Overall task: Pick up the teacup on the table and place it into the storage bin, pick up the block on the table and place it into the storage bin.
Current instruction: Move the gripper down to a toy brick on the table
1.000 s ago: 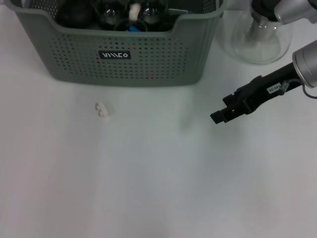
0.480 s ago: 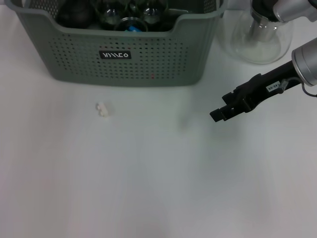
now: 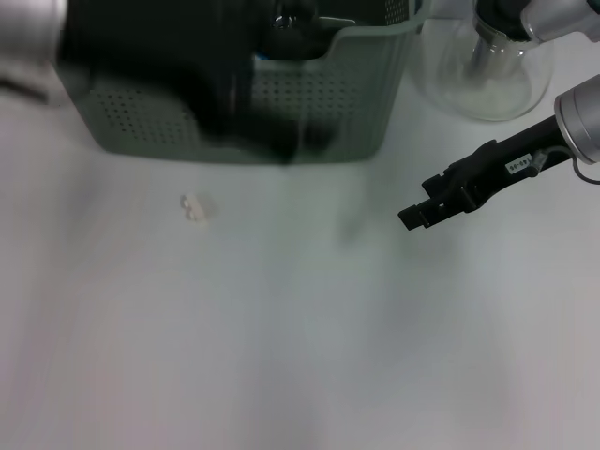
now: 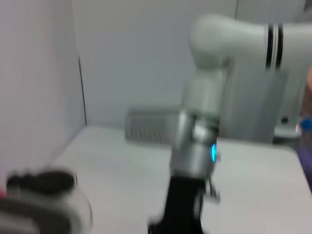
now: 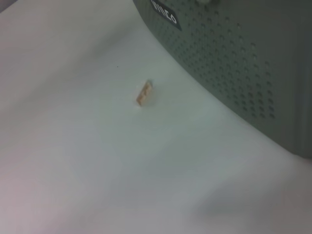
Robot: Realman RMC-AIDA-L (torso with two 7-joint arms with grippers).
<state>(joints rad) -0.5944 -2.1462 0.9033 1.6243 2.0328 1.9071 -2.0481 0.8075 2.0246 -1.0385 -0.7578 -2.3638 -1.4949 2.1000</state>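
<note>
The small white block (image 3: 195,207) lies on the table in front of the grey-green storage bin (image 3: 361,89). It also shows in the right wrist view (image 5: 144,93), next to the bin (image 5: 243,63). My left arm is a dark blur that sweeps across the bin's left and middle, with its gripper (image 3: 272,122) near the bin's front wall. My right gripper (image 3: 412,220) hangs still above the table to the right of the bin, far from the block. I cannot make out a teacup, and the blur hides most of what is in the bin.
A clear glass jug (image 3: 487,75) stands to the right of the bin, behind my right arm. It also shows in the left wrist view (image 4: 44,200), with my right arm (image 4: 200,146) beyond it. The white table (image 3: 300,356) stretches toward me.
My left arm has swung in from the upper left and now blurs across the front of the bin, hiding its label. The block and my right arm have not moved.
</note>
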